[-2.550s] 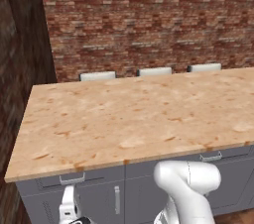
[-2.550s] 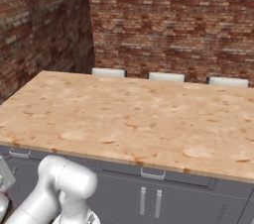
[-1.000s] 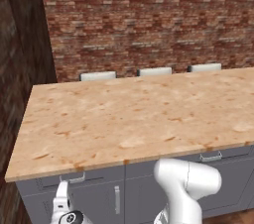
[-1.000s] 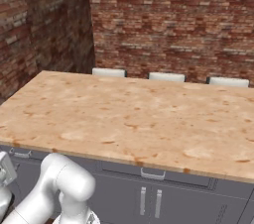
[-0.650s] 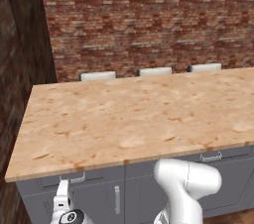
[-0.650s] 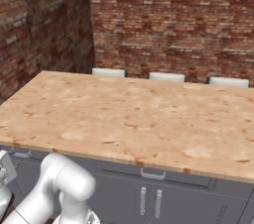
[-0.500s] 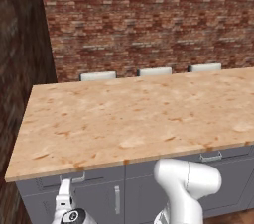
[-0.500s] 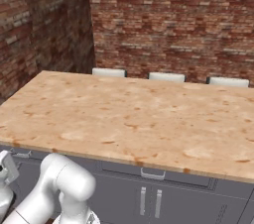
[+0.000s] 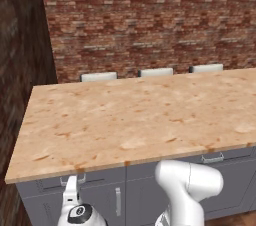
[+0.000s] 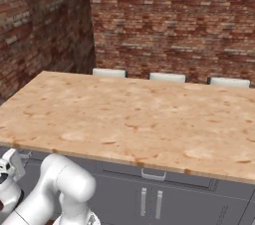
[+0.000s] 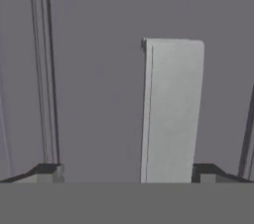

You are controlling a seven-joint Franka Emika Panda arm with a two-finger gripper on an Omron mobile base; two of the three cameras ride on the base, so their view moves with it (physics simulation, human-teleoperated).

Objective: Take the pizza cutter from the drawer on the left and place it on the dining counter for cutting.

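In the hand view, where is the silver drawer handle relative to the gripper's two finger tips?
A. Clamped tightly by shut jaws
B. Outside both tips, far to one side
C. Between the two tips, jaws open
C: the silver handle of the grey drawer runs between the wide-apart tips of the gripper.

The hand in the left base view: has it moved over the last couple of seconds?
Yes. The hand has risen toward the silver handle of the drawer, which has stayed shut under the dining counter.

kitchen | wood-look dining counter (image 9: 135,115) | grey cabs (image 10: 199,199) | brick wall (image 9: 150,20)
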